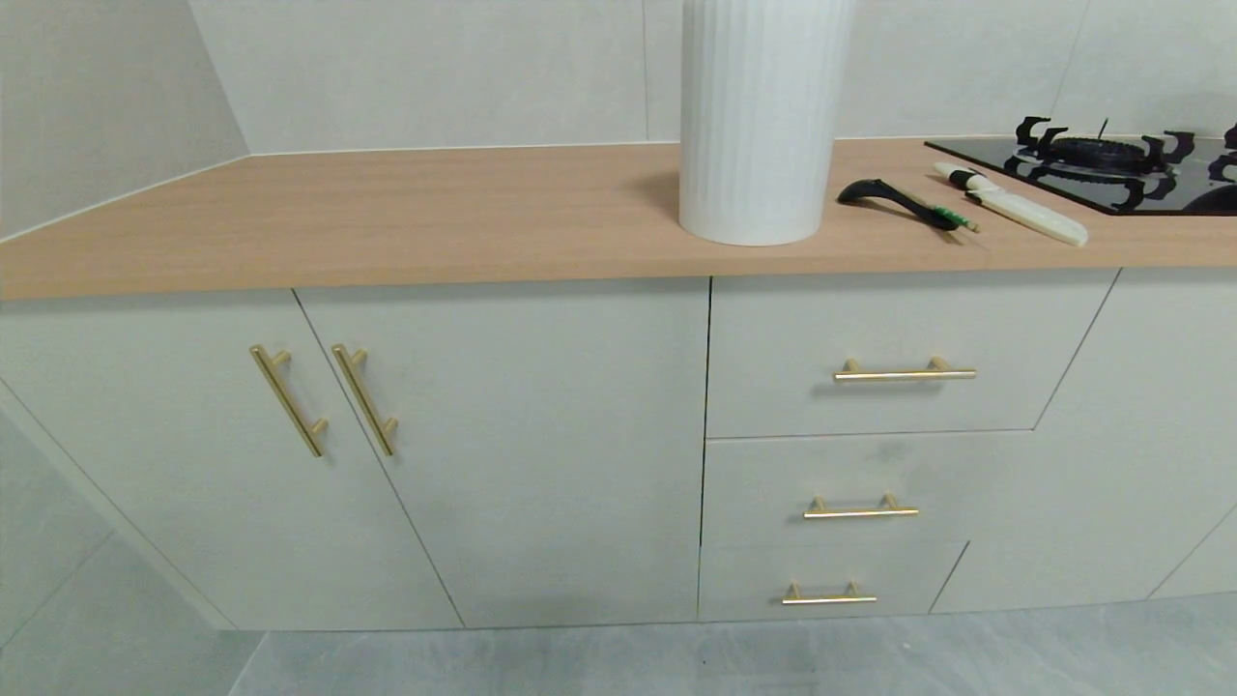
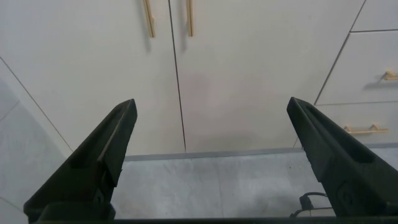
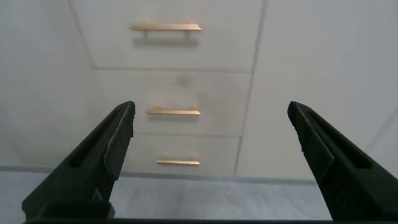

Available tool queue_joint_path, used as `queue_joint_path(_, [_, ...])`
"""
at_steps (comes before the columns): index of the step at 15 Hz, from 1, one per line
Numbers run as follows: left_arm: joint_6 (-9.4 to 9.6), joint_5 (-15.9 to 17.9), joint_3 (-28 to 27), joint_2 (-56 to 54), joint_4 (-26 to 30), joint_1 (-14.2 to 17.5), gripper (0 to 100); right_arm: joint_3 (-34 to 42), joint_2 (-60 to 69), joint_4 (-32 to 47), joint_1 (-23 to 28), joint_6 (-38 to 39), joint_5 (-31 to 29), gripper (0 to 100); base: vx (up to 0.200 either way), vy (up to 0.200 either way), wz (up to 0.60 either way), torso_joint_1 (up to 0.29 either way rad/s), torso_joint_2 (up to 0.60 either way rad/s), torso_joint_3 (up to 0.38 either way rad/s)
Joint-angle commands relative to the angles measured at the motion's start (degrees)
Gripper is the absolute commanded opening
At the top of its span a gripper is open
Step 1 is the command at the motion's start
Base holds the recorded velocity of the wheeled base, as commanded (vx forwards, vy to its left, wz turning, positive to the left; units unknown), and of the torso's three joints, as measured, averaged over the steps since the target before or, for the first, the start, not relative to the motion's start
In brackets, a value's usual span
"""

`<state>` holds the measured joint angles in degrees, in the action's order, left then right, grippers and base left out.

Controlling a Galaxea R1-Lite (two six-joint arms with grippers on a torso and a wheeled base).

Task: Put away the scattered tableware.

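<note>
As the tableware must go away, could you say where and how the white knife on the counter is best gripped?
Grip the white knife at its narrower far end with the black band, likely the handle, from above, jaws across its width. It lies flat on the countertop, with the black utensil close alongside, so sideways entry looks cramped.

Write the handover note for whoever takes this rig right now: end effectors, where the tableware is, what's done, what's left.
Left end effector: open, empty, low in front of the cabinet doors.
Right end effector: open, empty, facing the drawers.
Tableware: black utensil and white knife lie side by side on the countertop, between the white ribbed container and the hob.
Done: nothing yet; all drawers and doors are shut.
Left: pick up both pieces and stow them, probably in a drawer that must first be opened.
</note>
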<state>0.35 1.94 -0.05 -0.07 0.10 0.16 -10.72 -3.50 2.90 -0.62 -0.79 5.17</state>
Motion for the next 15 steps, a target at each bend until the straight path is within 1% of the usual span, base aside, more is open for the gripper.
queue_joint_path(1, [0.0,0.0,0.05,0.07,-0.01,0.02,100,-4.75,-11.35,1.41,-0.61,-1.23,5.03,100,0.0,0.0,0.0,0.0,0.0,0.0])
queue_joint_path(3, [0.0,0.0,-0.04,0.07,-0.01,0.02,100,-11.7,-23.75,1.41,-1.05,-2.28,9.25,100,0.0,0.0,0.0,0.0,0.0,0.0])
queue_joint_path(5, [0.0,0.0,-0.04,0.07,-0.01,0.02,100,-12.4,-25.07,1.41,-1.05,-2.28,9.42,100,0.0,0.0,0.0,0.0,0.0,0.0])
queue_joint_path(6, [0.0,0.0,0.05,0.07,-0.01,0.02,100,-18.46,-38.43,1.32,-2.81,-2.55,9.33,100,0.0,0.0,0.0,0.0,0.0,0.0])
queue_joint_path(7, [0.0,0.0,0.05,0.07,-0.01,0.02,100,-18.99,-39.92,1.32,-3.25,-2.55,9.42,100,0.0,0.0,0.0,0.0,0.0,0.0])
queue_joint_path(9, [0.0,0.0,-0.04,0.07,-0.01,0.02,100,-21.63,-50.03,0.7,-6.23,-2.72,8.01,100,0.0,0.0,0.0,0.0,0.0,0.0])
queue_joint_path(11, [0.0,0.0,-0.04,0.07,-0.01,0.02,100,-23.65,-55.92,0.53,-8.43,-2.9,6.61,100,0.0,0.0,0.0,0.0,0.0,0.0])
queue_joint_path(12, [0.0,0.0,0.05,0.07,-0.01,0.02,100,-24.7,-61.45,-1.06,-9.75,-2.99,5.82,100,0.0,0.0,0.0,0.0,0.0,0.0])
queue_joint_path(15, [0.09,0.0,0.05,0.07,-0.01,0.02,100,-24.53,-71.12,-7.91,-10.45,-2.81,5.29,100,0.0,0.0,0.0,0.0,0.0,0.0])
